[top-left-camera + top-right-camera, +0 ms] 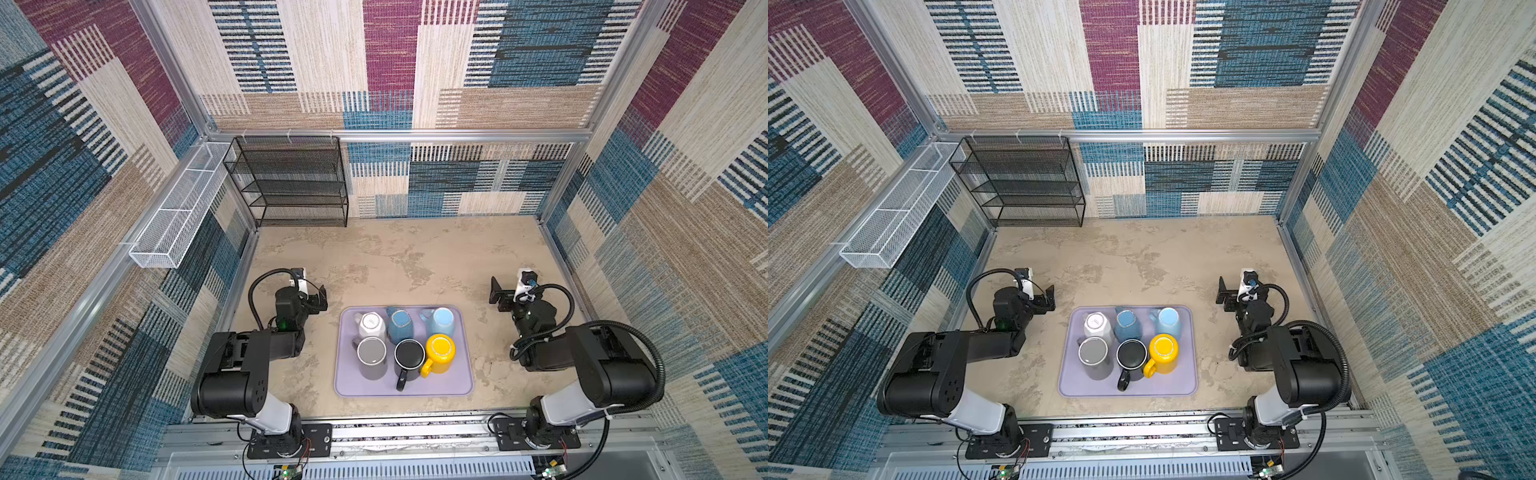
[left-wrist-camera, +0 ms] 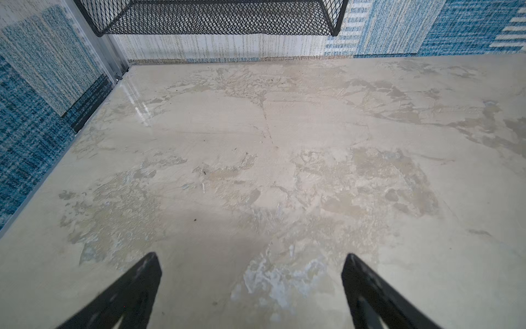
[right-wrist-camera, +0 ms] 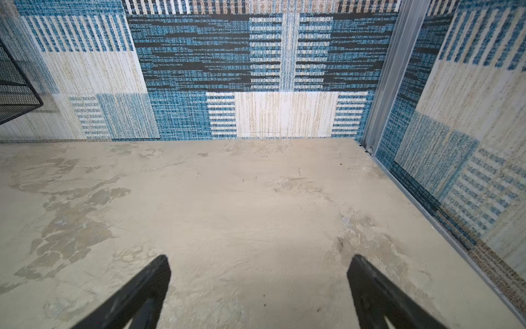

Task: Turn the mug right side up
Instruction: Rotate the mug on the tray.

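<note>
Several mugs stand upside down, bases up, on a lavender tray (image 1: 345,382) in both top views: white (image 1: 371,324), speckled blue (image 1: 400,325), light blue (image 1: 441,320), grey (image 1: 371,353), black (image 1: 409,355) and yellow (image 1: 440,351). My left gripper (image 1: 321,297) hovers open just off the tray's far left corner. My right gripper (image 1: 496,295) is open off the far right corner. In the wrist views the left gripper (image 2: 252,256) and right gripper (image 3: 260,257) have only bare tabletop between their fingers, and no mug shows there.
A black mesh shelf rack (image 1: 291,183) stands against the back wall at the far left. A white wire basket (image 1: 178,208) hangs on the left wall. Carpeted walls close in the beige table (image 1: 415,257) on three sides.
</note>
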{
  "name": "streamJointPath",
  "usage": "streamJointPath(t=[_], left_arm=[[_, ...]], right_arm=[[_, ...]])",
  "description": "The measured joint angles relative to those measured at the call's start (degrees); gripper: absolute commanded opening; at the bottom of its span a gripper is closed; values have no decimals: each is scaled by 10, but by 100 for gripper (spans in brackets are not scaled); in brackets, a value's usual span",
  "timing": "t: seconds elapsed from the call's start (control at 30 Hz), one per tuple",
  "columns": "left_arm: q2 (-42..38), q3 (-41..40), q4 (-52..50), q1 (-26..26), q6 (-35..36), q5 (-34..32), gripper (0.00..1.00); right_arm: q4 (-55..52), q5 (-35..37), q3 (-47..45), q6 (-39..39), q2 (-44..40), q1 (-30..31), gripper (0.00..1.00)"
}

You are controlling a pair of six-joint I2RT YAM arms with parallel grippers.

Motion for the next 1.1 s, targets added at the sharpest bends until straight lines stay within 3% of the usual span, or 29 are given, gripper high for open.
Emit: streamJointPath(t=[1.1], left_arm=[[-1, 0, 0, 3, 2, 16, 100]], right_arm=[[0, 0, 0, 0, -1, 0, 99]])
